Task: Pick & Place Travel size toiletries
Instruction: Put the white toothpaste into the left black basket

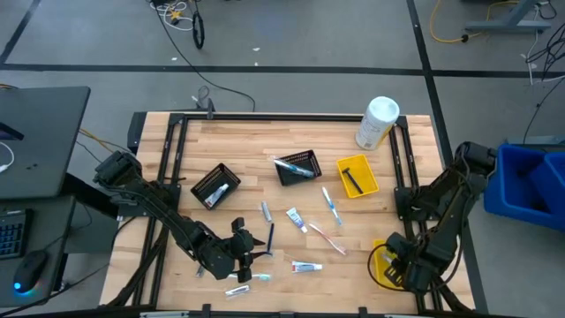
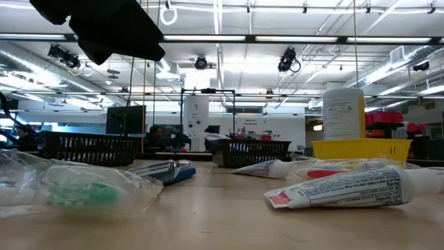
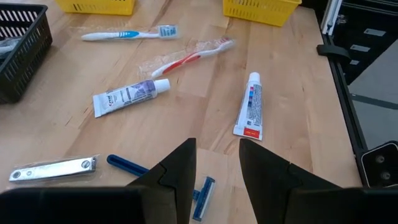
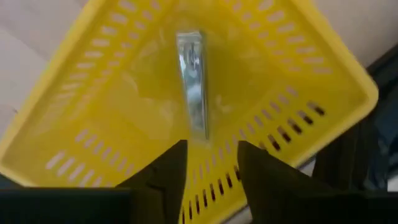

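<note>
Toiletries lie scattered on the wooden table's near half. My left gripper [image 1: 256, 251] [image 3: 217, 158] is open and hovers above a blue razor [image 3: 202, 198] [image 1: 271, 234], whose head shows between the fingers. Beyond it lie two toothpaste tubes [image 3: 250, 112] [image 3: 127, 96], a red toothbrush [image 3: 193, 56], a blue toothbrush [image 3: 127, 34] and a silvery packet [image 3: 53, 169]. My right gripper [image 1: 394, 265] [image 4: 211, 165] is open over a yellow tray [image 4: 81, 118] at the table's near right corner. A silvery packet [image 4: 193, 81] lies flat on that tray's floor.
Two black mesh baskets [image 1: 215, 184] [image 1: 297, 166] and a second yellow tray [image 1: 357, 175] holding a dark razor stand mid-table. A big white canister [image 1: 377, 122] stands near the far right edge. A green item in a clear wrapper [image 2: 83, 189] and another packet [image 1: 237, 290] lie near the front edge.
</note>
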You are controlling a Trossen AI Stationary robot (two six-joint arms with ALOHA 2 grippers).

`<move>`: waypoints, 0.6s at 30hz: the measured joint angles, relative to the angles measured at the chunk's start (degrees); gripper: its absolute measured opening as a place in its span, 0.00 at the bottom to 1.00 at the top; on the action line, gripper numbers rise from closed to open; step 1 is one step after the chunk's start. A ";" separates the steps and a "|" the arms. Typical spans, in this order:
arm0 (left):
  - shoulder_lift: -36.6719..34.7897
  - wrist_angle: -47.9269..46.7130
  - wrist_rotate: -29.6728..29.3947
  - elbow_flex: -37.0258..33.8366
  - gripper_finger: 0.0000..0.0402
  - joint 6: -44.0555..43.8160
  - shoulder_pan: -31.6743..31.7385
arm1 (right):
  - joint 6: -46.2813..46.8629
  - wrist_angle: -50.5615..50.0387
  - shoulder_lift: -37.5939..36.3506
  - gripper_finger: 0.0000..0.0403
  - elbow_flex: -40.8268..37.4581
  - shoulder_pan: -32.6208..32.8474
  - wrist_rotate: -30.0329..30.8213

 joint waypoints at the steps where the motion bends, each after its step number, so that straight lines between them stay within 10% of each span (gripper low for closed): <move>1: 0.00 0.00 -0.03 0.00 0.32 0.00 0.00 | 0.00 0.02 -0.20 0.40 0.00 -0.06 -0.78; 18: 0.00 0.02 -0.15 0.00 0.32 -0.07 0.00 | -18.65 1.33 -1.99 0.46 4.46 -6.57 14.67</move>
